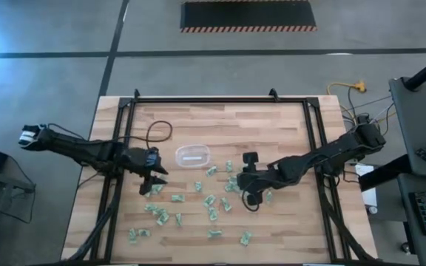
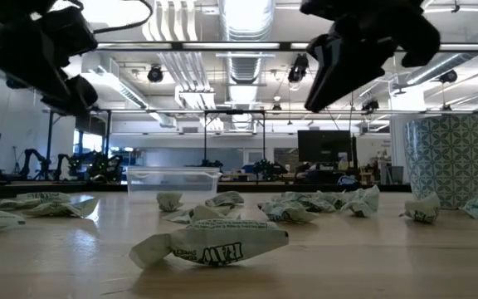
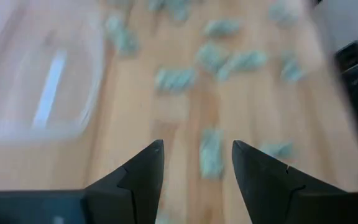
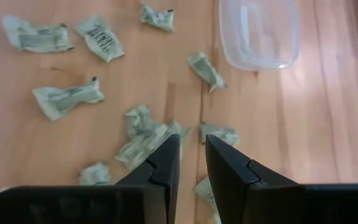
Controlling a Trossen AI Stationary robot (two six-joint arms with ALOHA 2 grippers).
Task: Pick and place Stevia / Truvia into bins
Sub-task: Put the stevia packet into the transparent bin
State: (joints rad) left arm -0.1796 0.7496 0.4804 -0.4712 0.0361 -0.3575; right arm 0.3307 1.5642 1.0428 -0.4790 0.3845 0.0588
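Packets (image 1: 211, 201): you see them scattered on the bench (image 1: 287, 118).
Tub (image 1: 193, 156): far of them.
Left gripper (image 1: 151, 184): jaws spread, empty.
Right gripper (image 1: 251, 198): jaws nearly together, empty.

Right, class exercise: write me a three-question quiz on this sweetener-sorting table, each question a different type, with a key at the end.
1. True or false: the clear tub already holds a heap of green packets.
2. Multiple choice: where is the left gripper? A) inside the tub B) above the table beside the tub, fingers apart C) off the table
3. Fill in: the right gripper hangs over the packets with its fingers nearly ____.

Key
1. False: the packets lie scattered on the table, and the tub shows none of them.
2. B
3. Closed: only a narrow gap shows in the right wrist view, and nothing is held.
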